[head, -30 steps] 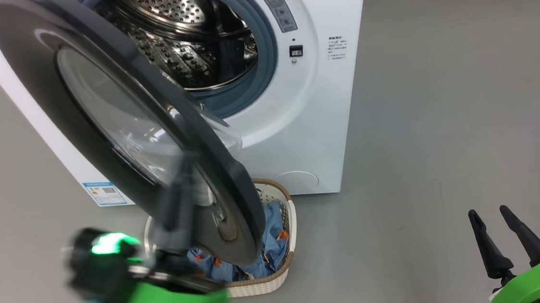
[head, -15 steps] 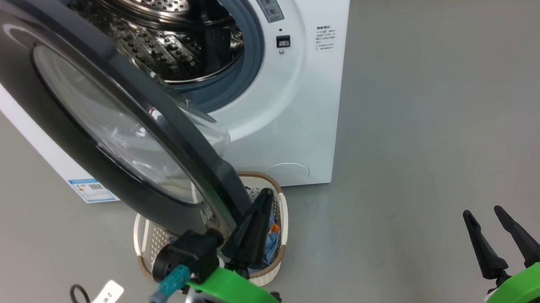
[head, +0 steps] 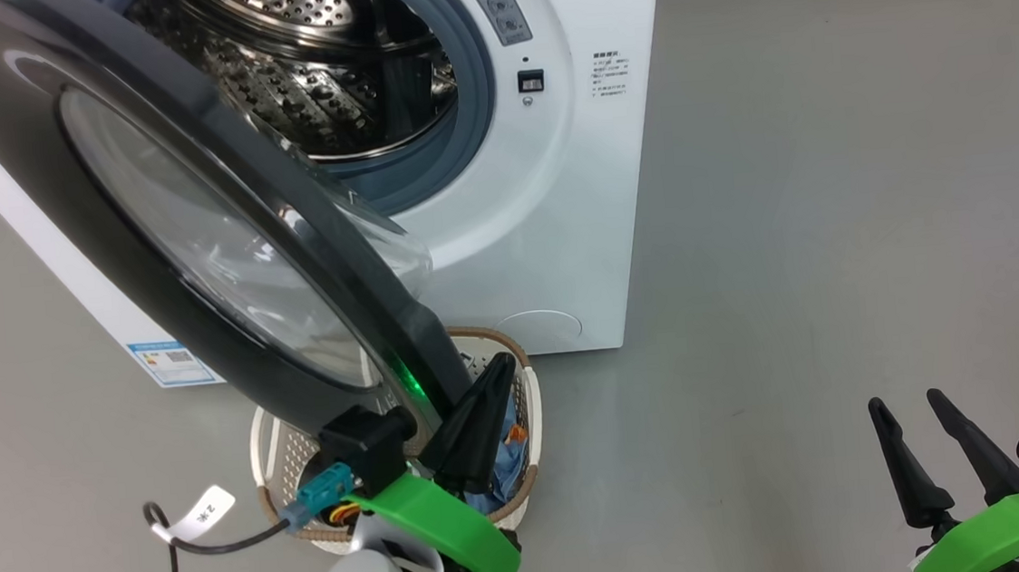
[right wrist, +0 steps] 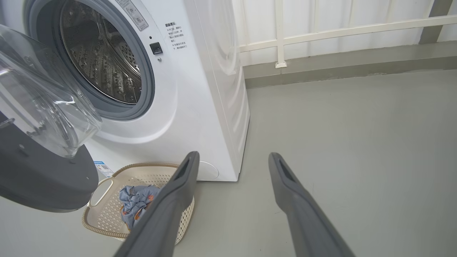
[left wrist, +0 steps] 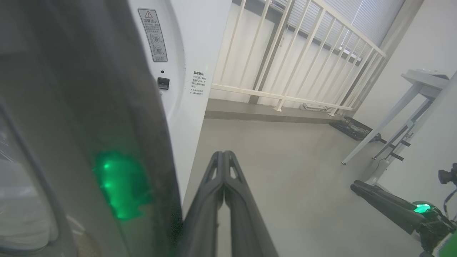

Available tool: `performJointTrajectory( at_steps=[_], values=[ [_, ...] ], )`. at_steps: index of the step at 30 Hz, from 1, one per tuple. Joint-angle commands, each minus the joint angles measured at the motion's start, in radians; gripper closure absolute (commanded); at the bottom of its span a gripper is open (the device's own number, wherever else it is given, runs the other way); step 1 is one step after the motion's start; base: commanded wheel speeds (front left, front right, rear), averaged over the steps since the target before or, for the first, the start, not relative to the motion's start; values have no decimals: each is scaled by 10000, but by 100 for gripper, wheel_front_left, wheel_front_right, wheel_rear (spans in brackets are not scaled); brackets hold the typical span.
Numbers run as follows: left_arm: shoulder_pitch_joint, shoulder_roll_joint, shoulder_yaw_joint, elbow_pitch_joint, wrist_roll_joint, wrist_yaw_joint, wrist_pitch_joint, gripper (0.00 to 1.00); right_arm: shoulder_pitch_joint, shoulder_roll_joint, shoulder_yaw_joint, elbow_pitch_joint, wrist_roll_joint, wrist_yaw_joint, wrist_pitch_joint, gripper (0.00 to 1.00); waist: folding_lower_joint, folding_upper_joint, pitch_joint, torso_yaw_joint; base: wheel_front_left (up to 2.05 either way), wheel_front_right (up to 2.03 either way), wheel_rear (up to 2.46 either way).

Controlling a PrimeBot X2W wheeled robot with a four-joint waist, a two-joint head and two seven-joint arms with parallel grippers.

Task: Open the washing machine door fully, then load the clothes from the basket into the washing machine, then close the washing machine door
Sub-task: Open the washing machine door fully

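Black glossy framing of the washing machine door (head: 197, 247) stands swung out at the left, partly open and not yet fully back. The left claw (head: 494, 378), fingers pressed together and empty, has shifted within the last second from the door's outer face to its free edge. It is just beside the rim, contact not confirmed, and is judged placed to push the door wider. The basket (head: 530, 412) sits below it, the clothes (head: 509, 451) inside untouched. The washing machine (head: 592, 179) drum is exposed. The right claw (head: 903, 400), spread wide and empty, hangs well apart.
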Motion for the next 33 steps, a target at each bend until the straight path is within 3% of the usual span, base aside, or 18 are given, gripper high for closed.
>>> performJointTrajectory(
  at_steps=[1,33],
  values=[
    [-466,111,394,-114,-53,55,-101,100,-261,-182,212,-224,-89,29,-120,0,0,0,-14,0,0,0,0],
    [462,110,1251,231,121,104,-104,100,-112,-156,150,-379,-175,29,-120,0,0,0,-132,609,0,0,0]
  ],
)
